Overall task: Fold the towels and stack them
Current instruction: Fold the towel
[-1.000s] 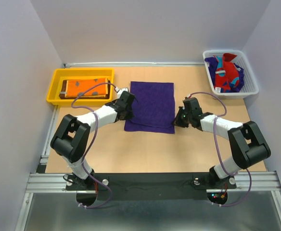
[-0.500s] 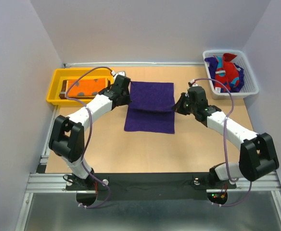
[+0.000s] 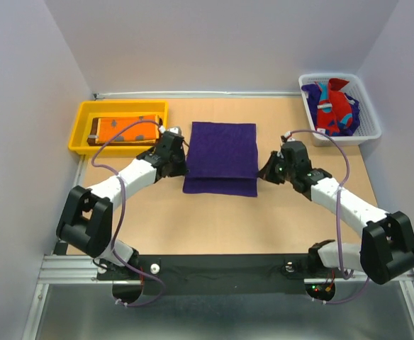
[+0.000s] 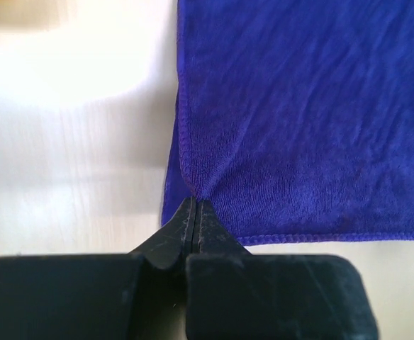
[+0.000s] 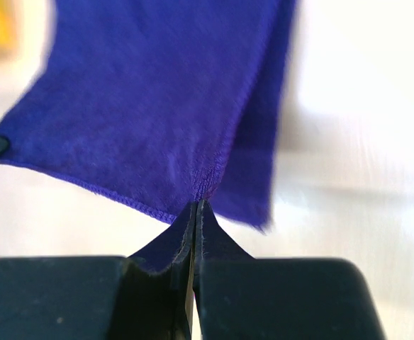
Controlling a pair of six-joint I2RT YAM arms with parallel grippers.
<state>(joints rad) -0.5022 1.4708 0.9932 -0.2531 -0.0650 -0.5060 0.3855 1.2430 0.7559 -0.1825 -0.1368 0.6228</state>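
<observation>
Purple towel [image 3: 221, 150] was found spread in the middle of the tabletop [image 3: 214, 223], doubled over itself, with a strip of the lower layer showing along the near edge. The left end effector [image 3: 183, 168] was clenched on the left side of the upper layer near its near corner. In the left wrist view, the fingertips were seen pressed together with the hemmed cloth puckered between them. The right end effector [image 3: 265, 172] was likewise clenched on the right side of the purple towel. In the right wrist view, the stitched edge was pinched at the fingertips and the lower layer was visible just beyond.

An orange towel [image 3: 125, 129] with dark print was laid folded in the yellow tray [image 3: 79, 138] at the far left. A red and teal towel [image 3: 334, 108] was bunched in the white basket [image 3: 370, 131] at the far right, well apart from both arms.
</observation>
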